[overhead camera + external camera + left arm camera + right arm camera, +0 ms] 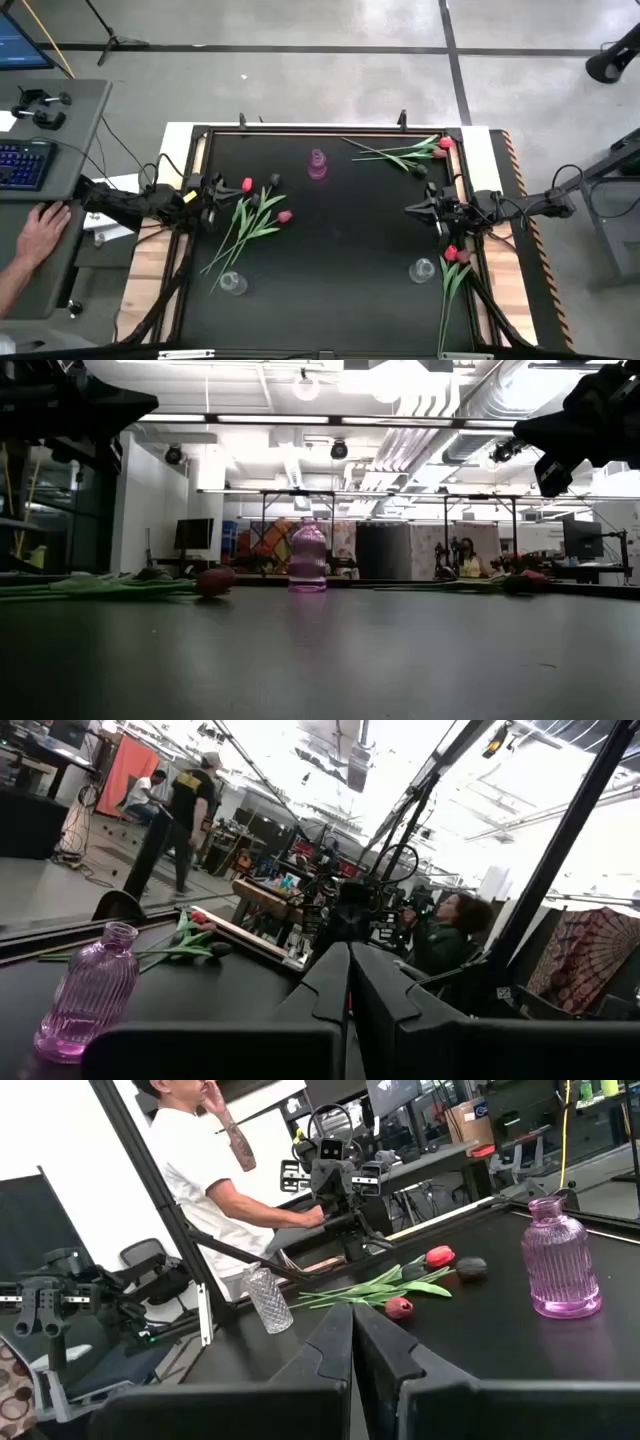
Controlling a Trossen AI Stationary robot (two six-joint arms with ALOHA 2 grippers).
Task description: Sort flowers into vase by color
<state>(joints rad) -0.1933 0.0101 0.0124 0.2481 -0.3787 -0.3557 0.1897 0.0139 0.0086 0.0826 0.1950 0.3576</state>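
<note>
Left end effector (213,192): fingers pressed together, nothing between them, hanging above the surface's left side beside the nearest flowers.
Right end effector (418,209): fingers likewise closed and empty, hanging over the right side, pointing toward the centre. Neither carries a flower, so sorting looks not yet begun, or between picks.

Left flowers (245,216): a loose fan of stems lying flat, red, pink and dark heads toward the left end effector, within its reach.
Far flowers (405,153): a bundle lying near the far right corner, red and dark heads at its right end.
Right flowers (452,272): lying at the near right edge, red heads up by the clear vase, stems trailing off toward the front.

Purple vase (318,164): upright at far centre, between the arms, empty.
Left clear vase (232,283): near left, at the stem ends of the left flowers.
Right clear vase (422,269): near right, just beside the right flowers. Three vases probably answer the three colours.

Surface (340,290): black, bare at centre.
Person's hand (42,228): resting on the side desk left of the surface.
</note>
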